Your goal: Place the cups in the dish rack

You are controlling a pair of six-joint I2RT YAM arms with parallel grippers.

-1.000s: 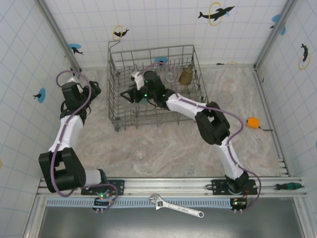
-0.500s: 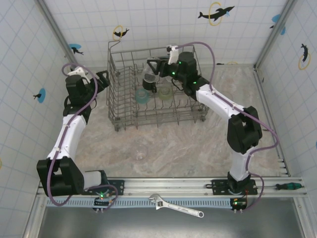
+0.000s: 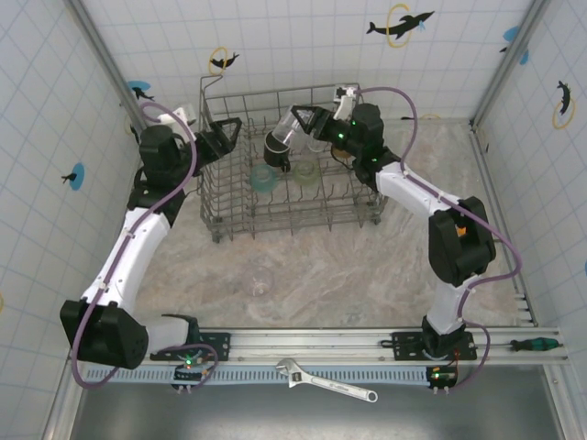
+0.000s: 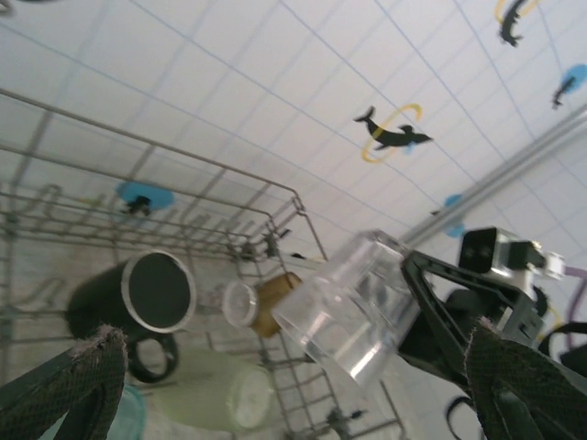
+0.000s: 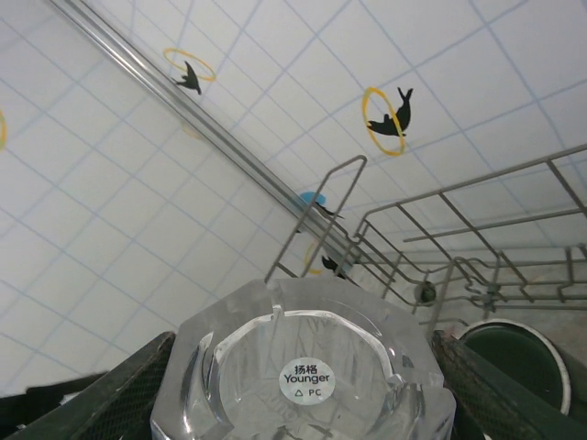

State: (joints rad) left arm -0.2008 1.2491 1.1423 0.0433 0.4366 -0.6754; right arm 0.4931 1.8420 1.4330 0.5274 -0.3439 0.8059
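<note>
The dish rack (image 3: 220, 197) stands at the back middle of the table. Inside it are a black mug (image 3: 278, 148), a pale teal cup (image 3: 263, 177) and a pale green cup (image 3: 305, 171). My right gripper (image 3: 299, 123) hovers over the rack's back part, shut on a clear glass (image 3: 286, 127) that is tilted on its side. The right wrist view shows that glass's base (image 5: 307, 371) between both fingers. My left gripper (image 3: 226, 137) stands open at the rack's back left corner, facing the glass (image 4: 353, 302). An amber tumbler (image 4: 278, 307) lies in the rack's back right part. Another clear glass (image 3: 261, 280) sits on the table in front of the rack.
Tiled walls close in the back and both sides. A wrench (image 3: 326, 380) lies on the front rail and a screwdriver (image 3: 534, 344) at the right end. The rack's raised wire loop (image 3: 215, 84) stands at its back left corner, close to my left gripper.
My right gripper has risen from the rack's left side and now sits over its back part, holding the clear glass. My left gripper has swung up and right to the rack's back left corner.
</note>
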